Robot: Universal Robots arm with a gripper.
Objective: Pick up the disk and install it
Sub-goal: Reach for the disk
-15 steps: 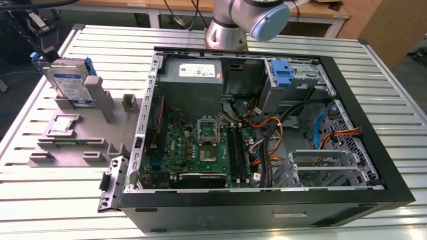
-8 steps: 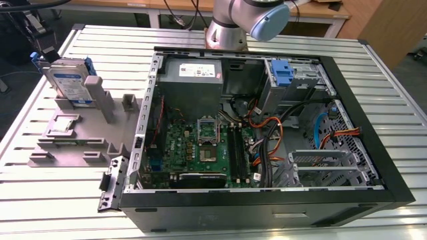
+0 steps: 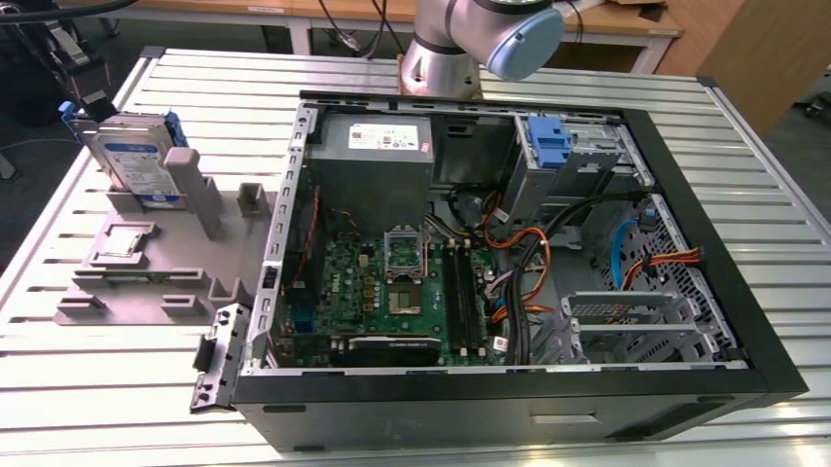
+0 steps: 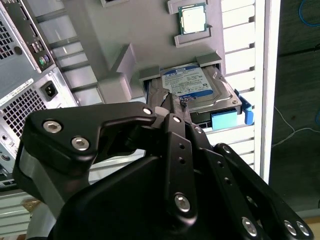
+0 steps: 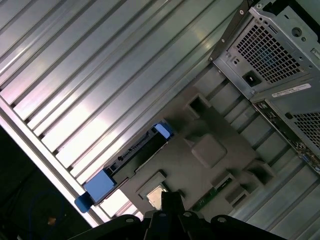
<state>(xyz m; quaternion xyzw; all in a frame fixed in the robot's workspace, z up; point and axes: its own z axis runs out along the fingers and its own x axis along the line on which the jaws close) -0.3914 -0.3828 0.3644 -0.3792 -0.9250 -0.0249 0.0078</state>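
Right now your disk (image 3: 136, 161) stands on edge in a slot of the grey holder (image 3: 143, 282), which lies on the slatted metal bench (image 3: 727, 117) at the exterior view's left of the open computer case (image 3: 520, 409).

You can see the disk's face best in the second wrist view (image 4: 197, 85). It is a flat silver-grey rectangle with a white-and-blue label, and a blue plastic bracket runs round its edges and ends in a blue tab at one corner. In the first wrist view you get it edge-on (image 5: 132, 155), a thin dark strip with a blue end piece at each tip.

Your pincer (image 4: 171, 111) sits close over the disk, with its black linkage arms spreading across the foreground of the second wrist view. Its tip overlaps the disk's near edge there, and you cannot tell whether it touches. You also cannot tell whether the pincer is apart or together.

A small square processor chip (image 4: 192, 17) lies flat in a recess of the same holder, apart from the disk. Inside the case, a blue plastic latch sits on the drive cage, across a gap from the grey power box (image 3: 377, 141).
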